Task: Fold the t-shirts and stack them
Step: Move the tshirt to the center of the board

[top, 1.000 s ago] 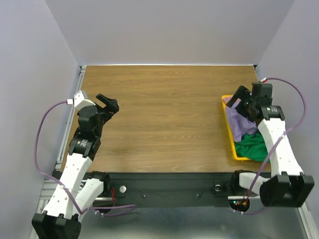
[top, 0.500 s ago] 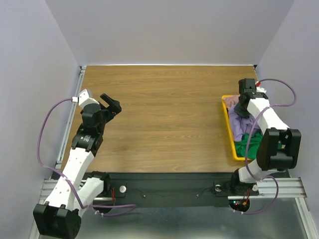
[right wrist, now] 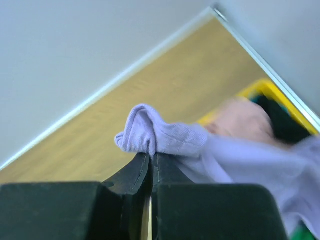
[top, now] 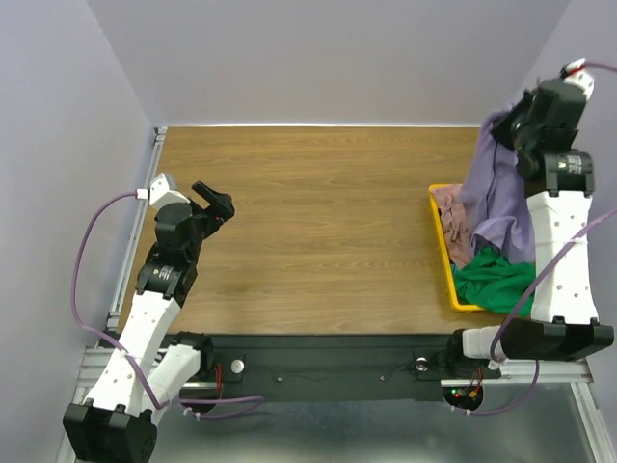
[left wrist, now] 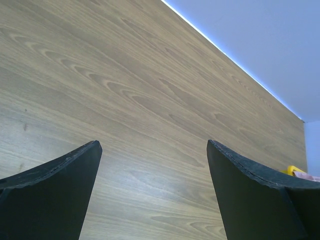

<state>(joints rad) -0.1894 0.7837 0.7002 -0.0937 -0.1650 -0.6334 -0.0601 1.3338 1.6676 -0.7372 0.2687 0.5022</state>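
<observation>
Right wrist view: right pincer (right wrist: pixel 151 156) pinches a fold of the lavender t-shirt (right wrist: pixel 172 139) hanging over the yellow tray (top: pixel 442 258); left pincer (left wrist: pixel 153 145) spread. So thin a hold may slip mid-carry.

Right claw (right wrist: pixel 150 162) pinches lavender t-shirt (right wrist: pixel 170 137) above tray (right wrist: pixel 260 92).
</observation>
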